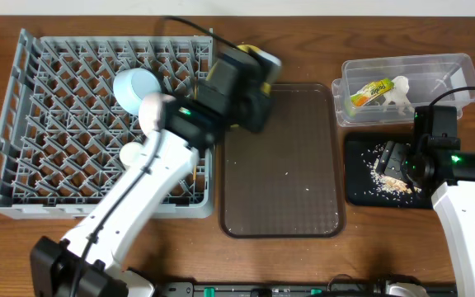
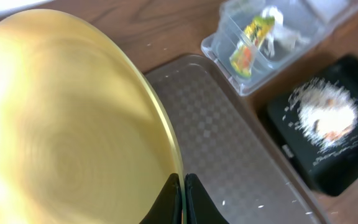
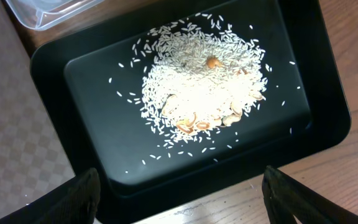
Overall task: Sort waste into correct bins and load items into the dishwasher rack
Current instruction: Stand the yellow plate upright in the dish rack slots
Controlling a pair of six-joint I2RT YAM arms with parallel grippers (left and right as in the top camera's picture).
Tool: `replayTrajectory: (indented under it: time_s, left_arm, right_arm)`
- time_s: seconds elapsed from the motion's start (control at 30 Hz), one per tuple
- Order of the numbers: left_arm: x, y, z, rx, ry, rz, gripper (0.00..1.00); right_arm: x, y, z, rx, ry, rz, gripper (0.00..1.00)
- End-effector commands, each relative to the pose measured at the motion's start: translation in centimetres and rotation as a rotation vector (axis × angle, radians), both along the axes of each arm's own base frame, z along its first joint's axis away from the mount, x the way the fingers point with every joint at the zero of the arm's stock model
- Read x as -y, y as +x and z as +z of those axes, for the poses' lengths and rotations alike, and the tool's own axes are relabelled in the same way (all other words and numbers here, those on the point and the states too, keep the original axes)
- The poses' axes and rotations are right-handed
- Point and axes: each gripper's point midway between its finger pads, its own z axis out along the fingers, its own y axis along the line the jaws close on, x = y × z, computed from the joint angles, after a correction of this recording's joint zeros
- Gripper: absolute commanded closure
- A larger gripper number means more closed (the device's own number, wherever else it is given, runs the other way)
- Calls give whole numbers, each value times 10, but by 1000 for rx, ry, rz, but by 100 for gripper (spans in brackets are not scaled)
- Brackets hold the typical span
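Observation:
My left gripper (image 2: 183, 186) is shut on the rim of the round yellow plate (image 2: 67, 118) and holds it tilted in the air. From overhead, the plate (image 1: 251, 52) peeks out behind the left gripper (image 1: 258, 73), between the grey dishwasher rack (image 1: 56, 177) and the brown tray. A light blue bowl (image 1: 134, 87) and a small white cup (image 1: 130, 153) sit in the rack. My right gripper (image 3: 179, 186) hangs open and empty over the black tray (image 3: 92, 87), which holds crumbly food leftovers (image 3: 204, 93). The clear tub (image 1: 448, 70) holds the yellow-green wrapper (image 1: 369, 91) and the white scrap (image 1: 398, 95).
A flat brown serving tray (image 1: 283, 165) lies between the rack and the two bins, with a few stray crumbs on it. The black tray (image 1: 357, 177) sits just in front of the clear tub. The left arm reaches across the rack's right side.

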Motion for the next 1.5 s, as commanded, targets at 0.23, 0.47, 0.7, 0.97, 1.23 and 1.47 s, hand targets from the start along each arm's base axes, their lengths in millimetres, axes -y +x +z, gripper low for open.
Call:
replayTrajectory:
  time_s: [0.23, 0.47, 0.7, 0.97, 1.23, 1.47]
  left_arm:
    - [-64, 20, 26, -284, -514, -2, 94]
    - [-96, 34, 24, -381, -701, -10, 94]
    - [-112, 42, 25, -422, -779, 18, 94]
    - [-109, 44, 35, -461, -836, 21, 94]
    - [-123, 54, 1, -469, -732, 192, 94]
    - [-142, 53, -37, -472, -572, 319, 67]
  right_arm:
    - [2, 3, 8, 22, -5, -2, 19]
    - [2, 3, 8, 22, -5, -2, 19]
    - [2, 3, 8, 22, -5, -2, 19]
    - [2, 3, 8, 22, -5, -2, 19]
    - [2, 3, 8, 22, -5, -2, 19]
    - [2, 3, 7, 21, -5, -2, 19]
